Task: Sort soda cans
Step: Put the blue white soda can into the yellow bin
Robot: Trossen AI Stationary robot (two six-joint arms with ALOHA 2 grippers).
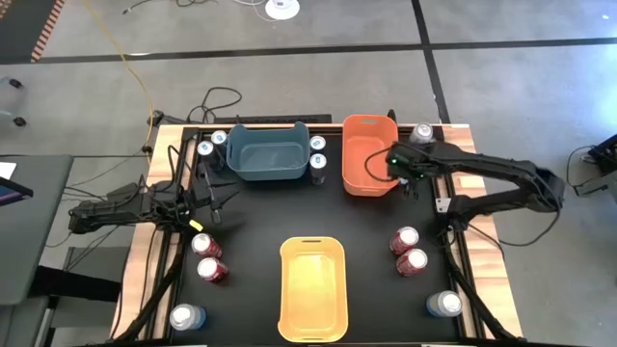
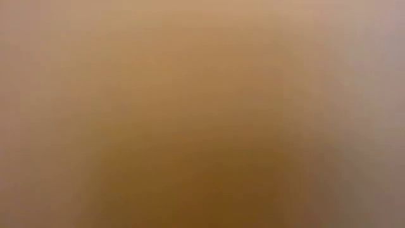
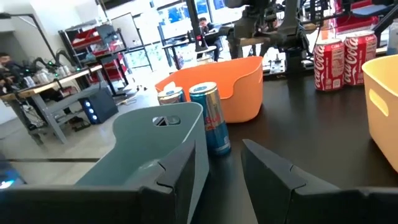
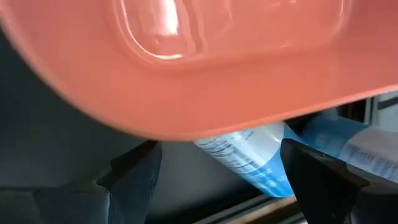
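- The right hand reaches in over the right rim of the orange bin, near the far edge of the surface. Its fingers are apart in the right wrist view, with nothing gripped.
- Between those fingers, past the bin's rim, lies a pale blue can. Its long axis is tilted, so it seems to be on its side; I cannot tell whether it is inside the bin or beyond it.
- Just right of that hand, a silver-topped can stands by the far right corner, upright and close to the bin's wall. The right arm is much the nearer one.
- Room there is tight: bin wall on one side, surface edge on the other.
- Two red cans stand touching nearer the right edge, with open room around them.
- The left hand waits by the left edge, fingers apart and empty, pointing toward the teal bin.
- Two blue cans stand upright between the teal and orange bins.
- The yellow bin sits at the near middle.
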